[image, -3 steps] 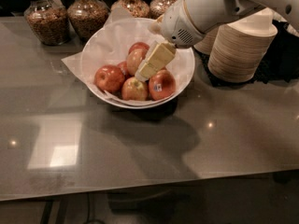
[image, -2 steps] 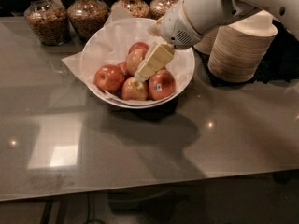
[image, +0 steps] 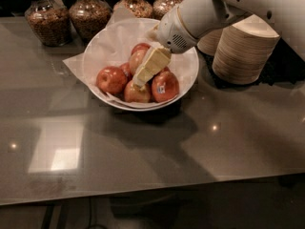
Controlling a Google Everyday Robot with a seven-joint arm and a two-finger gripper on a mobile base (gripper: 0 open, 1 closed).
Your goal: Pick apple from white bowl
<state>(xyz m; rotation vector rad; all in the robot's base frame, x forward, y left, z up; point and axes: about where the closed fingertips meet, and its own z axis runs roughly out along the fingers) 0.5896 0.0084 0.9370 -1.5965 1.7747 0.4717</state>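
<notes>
Gripper [image: 139, 83] down inside the white bowl [image: 189, 78], tip low among the fruit, slanting in from upper right on the arm [image: 200, 15]. Cannot tell whether it is clenched on anything or released; its far side is hidden. Tip sits at the top of a smaller front apple [image: 136, 94] and just beside the apple [image: 134, 62], the pale-blushed one at centre back, partly covered by the gripper. Judgement: the steep slant is there to reach the middle of the heap without knocking the rim. The apple remains in the bowl, not lifted. The bowl holds a crumpled paper liner [image: 76, 64] spilling over its left edge, and a cluster of apples touching one another: a round red one [image: 111, 79] at left, a stickered one [image: 165, 86] at right. Bowl stands on the grey table [image: 143, 156]. Behind it, glass jars [image: 45, 22] of brownish dry goods; at right, a stack of beige paper bowls [image: 244, 51], apart from the white bowl.
</notes>
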